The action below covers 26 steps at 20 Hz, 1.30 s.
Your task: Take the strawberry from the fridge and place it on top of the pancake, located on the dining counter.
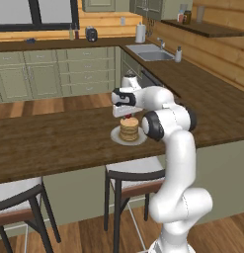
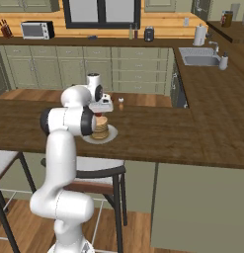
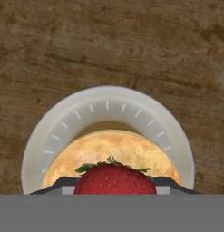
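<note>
hand [image 1: 126,115] was clamped on the strawberry [image 3: 115,180] | berry hung straight above the pancake [image 3: 111,154], plate [image 3: 63,127] on the table [image 1: 54,138] | guessed next move was just straight down

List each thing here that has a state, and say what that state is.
claw: shut on the strawberry, above the pancake stack
strawberry: held, not yet released
pancake stack: on the plate, its top bare
plate: flat on the dining counter
stool: upright, pushed in at the counter
</note>
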### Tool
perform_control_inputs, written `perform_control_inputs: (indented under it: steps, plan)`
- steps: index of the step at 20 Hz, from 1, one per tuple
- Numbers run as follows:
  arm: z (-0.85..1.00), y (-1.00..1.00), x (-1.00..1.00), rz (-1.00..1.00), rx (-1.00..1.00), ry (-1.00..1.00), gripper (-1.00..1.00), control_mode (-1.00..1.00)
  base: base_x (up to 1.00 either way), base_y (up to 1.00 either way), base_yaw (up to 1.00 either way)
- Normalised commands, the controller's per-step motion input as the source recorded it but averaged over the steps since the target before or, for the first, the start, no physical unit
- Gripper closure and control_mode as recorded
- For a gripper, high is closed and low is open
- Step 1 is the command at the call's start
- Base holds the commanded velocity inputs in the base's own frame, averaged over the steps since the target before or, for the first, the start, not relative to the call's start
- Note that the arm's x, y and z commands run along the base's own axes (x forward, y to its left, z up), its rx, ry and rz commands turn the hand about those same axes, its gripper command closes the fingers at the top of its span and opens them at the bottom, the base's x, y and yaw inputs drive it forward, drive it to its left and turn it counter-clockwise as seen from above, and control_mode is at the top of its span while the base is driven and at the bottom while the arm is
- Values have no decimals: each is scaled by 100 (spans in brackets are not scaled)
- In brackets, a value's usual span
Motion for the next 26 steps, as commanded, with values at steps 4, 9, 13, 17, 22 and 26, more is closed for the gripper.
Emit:
perform_control_inputs:
  steps: [4,9,13,17,22,26]
  plan:
    - [9,-2,-31,-1,0,0,100,-100,0,0,0]
    - [4,-10,-39,-1,0,-1,100,-100,0,0,0]
    - [-16,0,0,0,0,-7,100,-100,0,0,0]
    - [-24,0,0,0,0,-9,-100,-100,0,0,0]
    - [-11,0,0,0,0,-12,-100,-100,0,0,0]
    - [0,0,0,0,0,-12,-100,-100,0,0,0]
